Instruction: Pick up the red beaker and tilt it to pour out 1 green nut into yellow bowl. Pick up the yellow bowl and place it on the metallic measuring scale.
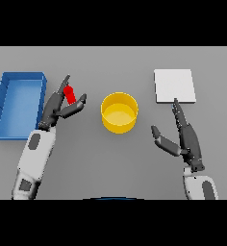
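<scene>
The red beaker (70,93) stands left of the yellow bowl (119,112), seen between the fingers and thumb of my left hand (57,106). The left hand's fingers are straight and spread around the beaker, not closed on it. The yellow bowl sits at the table's middle; I see no nut in it. The metallic measuring scale (174,85) is a pale square plate at the back right. My right hand (185,137) is open, fingers straight, right of the bowl and just in front of the scale.
A blue tray (4,103) with raised walls stands at the left edge of the table, close beside my left arm.
</scene>
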`<state>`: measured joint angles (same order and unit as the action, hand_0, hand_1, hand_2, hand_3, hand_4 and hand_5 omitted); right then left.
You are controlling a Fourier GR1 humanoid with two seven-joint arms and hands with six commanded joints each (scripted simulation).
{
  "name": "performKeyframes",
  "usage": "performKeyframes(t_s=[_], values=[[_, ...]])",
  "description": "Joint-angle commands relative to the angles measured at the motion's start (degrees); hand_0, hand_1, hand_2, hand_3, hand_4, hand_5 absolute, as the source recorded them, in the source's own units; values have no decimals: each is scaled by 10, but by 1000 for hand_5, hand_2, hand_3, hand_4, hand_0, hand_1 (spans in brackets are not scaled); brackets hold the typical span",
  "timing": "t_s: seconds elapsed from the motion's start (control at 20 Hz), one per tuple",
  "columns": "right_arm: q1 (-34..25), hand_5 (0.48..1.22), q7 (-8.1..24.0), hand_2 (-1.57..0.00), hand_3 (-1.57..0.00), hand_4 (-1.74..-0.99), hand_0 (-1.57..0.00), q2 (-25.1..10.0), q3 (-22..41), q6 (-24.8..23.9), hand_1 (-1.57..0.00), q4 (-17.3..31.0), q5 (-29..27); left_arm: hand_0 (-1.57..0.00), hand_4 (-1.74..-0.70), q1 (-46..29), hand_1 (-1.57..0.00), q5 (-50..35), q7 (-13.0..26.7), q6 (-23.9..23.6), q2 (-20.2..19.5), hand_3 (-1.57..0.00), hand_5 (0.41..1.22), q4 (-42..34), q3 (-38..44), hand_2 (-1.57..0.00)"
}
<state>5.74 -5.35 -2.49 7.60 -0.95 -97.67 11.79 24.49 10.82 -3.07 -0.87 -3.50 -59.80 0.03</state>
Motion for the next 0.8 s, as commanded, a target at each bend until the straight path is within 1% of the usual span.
performKeyframes(t_s=[0.0,0.05,0.1,0.2,0.25,0.3,0.35,0.4,0.45,0.5,0.55,0.6,0.65,0.75], values=[[-1,639,1,1,1,-1240,1,-1,-1,-1,1,2,1,1,-1207,12,1,0,-5,-4,2,1,673,13,4,1],[1,641,-2,1,1,-1241,1,-2,-1,-3,1,-7,2,1,-1215,21,1,-3,-8,-5,0,1,678,27,11,1],[2,642,0,1,1,-1242,1,-1,-2,-2,1,-3,0,1,-1228,29,1,-7,-23,-7,3,1,687,44,18,1],[6,643,0,1,1,-1244,1,-2,-3,-1,1,-12,-4,1,-1270,40,1,-23,-53,-7,14,1,700,69,32,1],[0,645,9,1,1,-1246,1,-7,-8,0,1,-11,-7,1,-1285,49,1,-28,-59,-9,19,1,708,76,38,1],[-1,646,10,1,1,-1246,1,-7,-8,0,1,-12,-7,1,-1303,57,1,-35,-76,-7,18,1,719,95,47,-6],[0,644,14,1,1,-1244,1,-4,-4,-2,1,-10,-2,-4,-1328,61,-7,-36,-84,-8,19,-37,738,110,52,-54],[0,645,13,1,1,-1242,1,-7,-8,-3,1,-11,-3,-81,-1364,64,-94,-40,-88,-13,24,-133,761,113,56,-157],[-2,645,15,1,1,-1240,1,-8,-8,-2,1,-15,-4,-207,-1401,67,-230,-40,-101,-17,27,-254,787,129,61,-287],[1,647,9,1,1,-1236,1,-10,-8,-3,1,-15,-2,-379,-1410,74,-406,-37,-110,-30,29,-518,874,144,65,-457],[4,648,10,1,1,-1237,1,-8,-6,-2,1,-19,-3,-551,-1471,79,-588,-30,-107,-47,30,-728,943,147,66,-662],[-2,648,16,1,1,-1239,1,-6,-6,-1,1,-19,-6,-755,-1519,87,-783,-16,-93,-66,31,-884,999,151,60,-844],[-1,648,16,1,1,-1239,1,-8,-8,0,1,-17,-6,-918,-1558,92,-941,0,-96,-76,33,-984,1043,156,52,-989],[3,650,9,1,1,-1241,1,-6,-4,-3,1,-15,-1,-1153,-1615,95,-1168,5,-107,-75,31,-1108,1107,160,44,-1199]])
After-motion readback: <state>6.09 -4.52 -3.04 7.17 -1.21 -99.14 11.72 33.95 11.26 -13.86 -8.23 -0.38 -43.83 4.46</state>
